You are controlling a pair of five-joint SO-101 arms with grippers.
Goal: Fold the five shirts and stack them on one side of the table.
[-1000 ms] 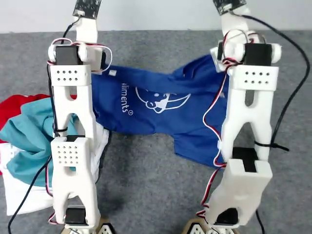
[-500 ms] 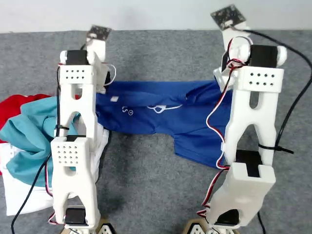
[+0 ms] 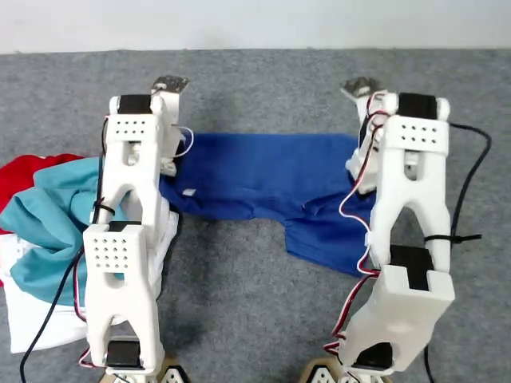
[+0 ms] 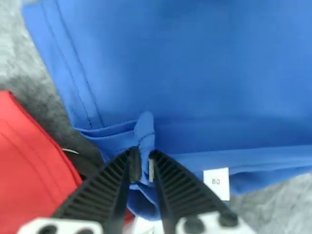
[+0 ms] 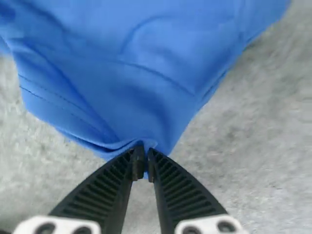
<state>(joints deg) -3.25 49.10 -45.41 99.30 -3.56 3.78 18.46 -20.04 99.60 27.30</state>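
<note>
Your left gripper [image 4: 142,162] and right gripper [image 5: 142,158] each pinch a fold of the blue shirt [image 3: 271,171], which lies on the grey carpeted table [image 3: 239,311] before a pale wall [image 3: 255,24].

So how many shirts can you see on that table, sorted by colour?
blue shirt: 1
red shirt: 1
teal shirt: 1
white shirt: 1
Total: 4 that can be told apart; the heap at the side may hide more.
</note>
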